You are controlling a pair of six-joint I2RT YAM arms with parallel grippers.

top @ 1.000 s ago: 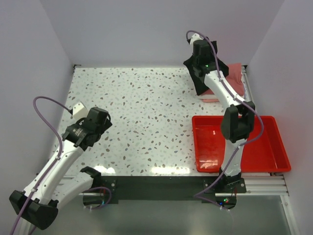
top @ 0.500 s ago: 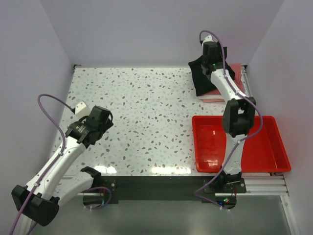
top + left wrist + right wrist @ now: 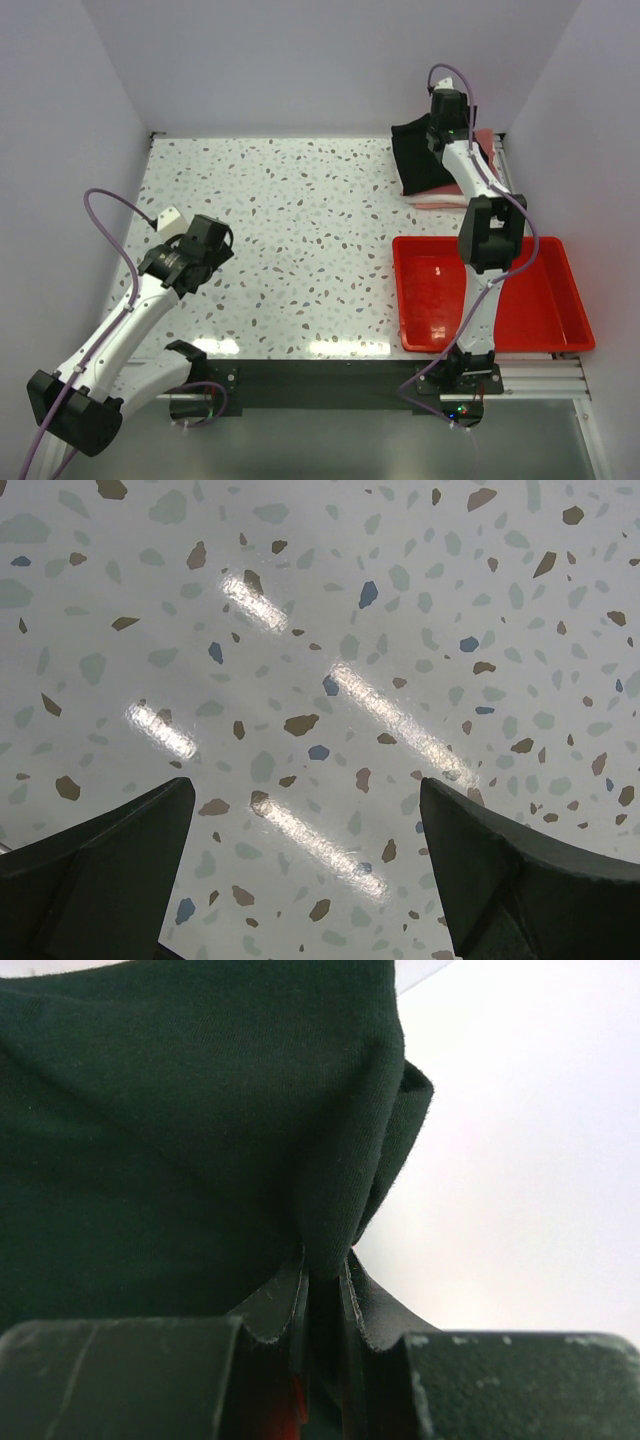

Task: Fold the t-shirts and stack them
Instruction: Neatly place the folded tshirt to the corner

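Note:
The black t-shirt hangs folded from my right gripper at the far right of the table, over the salmon-pink t-shirt. In the right wrist view my right gripper is shut on a pinched fold of the black t-shirt. A thin pale edge shows under the pink shirt; I cannot tell if it is the white shirt. My left gripper is open and empty above bare table at the near left; its jaws stand wide apart in the left wrist view.
A red plastic tray stands at the near right, next to the right arm's base. White walls enclose the speckled table on three sides. A purple cable loops off the left arm.
My right gripper has carried the black shirt further right and down, over the pink shirt. The left arm has shifted only slightly.

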